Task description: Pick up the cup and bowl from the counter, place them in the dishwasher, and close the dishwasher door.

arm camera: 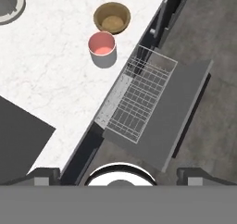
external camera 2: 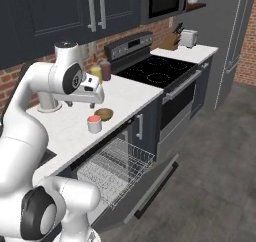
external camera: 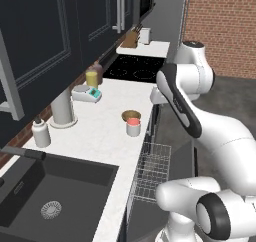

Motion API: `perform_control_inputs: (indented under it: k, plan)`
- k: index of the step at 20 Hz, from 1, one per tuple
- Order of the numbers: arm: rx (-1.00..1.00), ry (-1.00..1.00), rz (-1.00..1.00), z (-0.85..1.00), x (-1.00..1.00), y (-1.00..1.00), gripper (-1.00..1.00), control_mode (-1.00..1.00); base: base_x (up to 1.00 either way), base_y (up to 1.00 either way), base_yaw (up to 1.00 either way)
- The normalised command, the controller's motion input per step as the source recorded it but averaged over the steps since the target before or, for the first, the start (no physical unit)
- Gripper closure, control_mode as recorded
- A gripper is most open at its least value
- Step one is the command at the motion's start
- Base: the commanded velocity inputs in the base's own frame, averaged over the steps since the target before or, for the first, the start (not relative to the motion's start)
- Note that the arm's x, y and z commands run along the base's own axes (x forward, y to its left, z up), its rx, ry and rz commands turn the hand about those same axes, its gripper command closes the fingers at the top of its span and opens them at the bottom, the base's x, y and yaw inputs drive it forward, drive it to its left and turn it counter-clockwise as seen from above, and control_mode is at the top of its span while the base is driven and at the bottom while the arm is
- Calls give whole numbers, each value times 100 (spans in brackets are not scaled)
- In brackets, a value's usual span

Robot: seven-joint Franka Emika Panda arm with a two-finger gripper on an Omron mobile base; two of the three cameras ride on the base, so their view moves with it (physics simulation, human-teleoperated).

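Left base view, left to right: a black sink (external camera: 55, 186) is being seen sunk into the counter (external camera: 100, 136) — white, faintly marbled. A white pump bottle (external camera: 41, 134) is standing by the sink's far corner, a pale cylindrical stand (external camera: 62, 108) beyond it. Further along, a yellow tumbler (external camera: 91, 78) is being kept against the wall, before the black cooktop (external camera: 132, 68).

The cup (external camera: 133, 126) — small, white, cylindrical, pinkish-red inside — is standing upright near the counter's front edge, mouth up. The bowl (external camera: 131, 116), shallow, round, tan and wood-like, is sitting just behind it, apparently touching, also mouth up.

Below that edge the dishwasher (external camera 2: 125, 156) is standing open: its white wire rack (external camera 2: 112, 168) is being held pulled out over the dishwasher door (external camera 2: 150, 186), a flat dark panel lying lowered, long edge running along the cabinet front.

The gripper (external camera 2: 67, 104) is being held high above the counter, well clear of the cup and bowl, jaws spread wide, nothing in them. Nothing is standing between it and the cup.
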Motion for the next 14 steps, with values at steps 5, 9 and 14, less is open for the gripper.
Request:
perform_control_inputs:
  k: [5, 9, 14]
  plan:
    - [5, 0, -7, -2, 27, 0, -100, -100, 0, 0, 0]
    - [13, 0, -9, -20, 83, 0, -100, -100, 0, 0, 0]
    - [12, 0, -9, -30, 100, 0, -100, -100, 0, 0, 0]
